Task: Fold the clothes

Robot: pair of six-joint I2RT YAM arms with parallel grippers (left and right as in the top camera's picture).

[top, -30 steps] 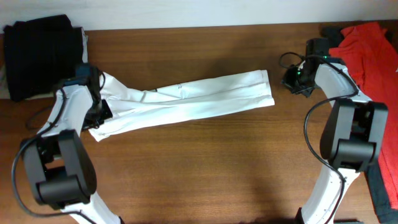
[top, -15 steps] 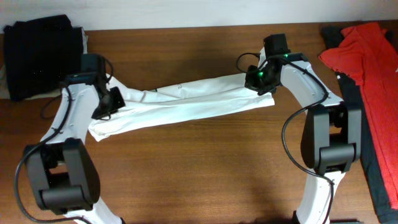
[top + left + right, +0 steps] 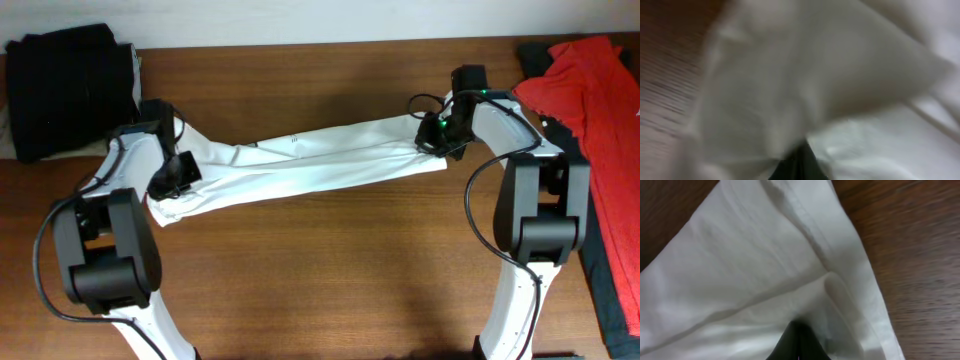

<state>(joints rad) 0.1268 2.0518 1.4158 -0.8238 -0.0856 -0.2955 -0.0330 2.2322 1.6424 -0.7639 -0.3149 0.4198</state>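
Observation:
The white T-shirt point(image 3: 310, 165) lies folded into a long narrow strip across the wooden table point(image 3: 330, 280), slanting from lower left to upper right. My left gripper point(image 3: 172, 175) sits on its left end. In the blurred left wrist view its dark fingertips point(image 3: 800, 162) are pressed together into the white cloth point(image 3: 840, 75). My right gripper point(image 3: 437, 138) is at the strip's right end. In the right wrist view its fingertips point(image 3: 799, 340) are shut on a fold of the shirt point(image 3: 740, 270) near the hemmed edge. The chest print is hidden.
A folded pile of black clothes point(image 3: 70, 90) lies at the back left. A red garment point(image 3: 590, 90) lies at the back right, with dark cloth point(image 3: 610, 290) along the right edge. Bare wood shows beside the hem point(image 3: 920, 255).
The right gripper came from beside the red garment onto the shirt's right end, then shifted slightly right with it. The left gripper moved a little along the left end.

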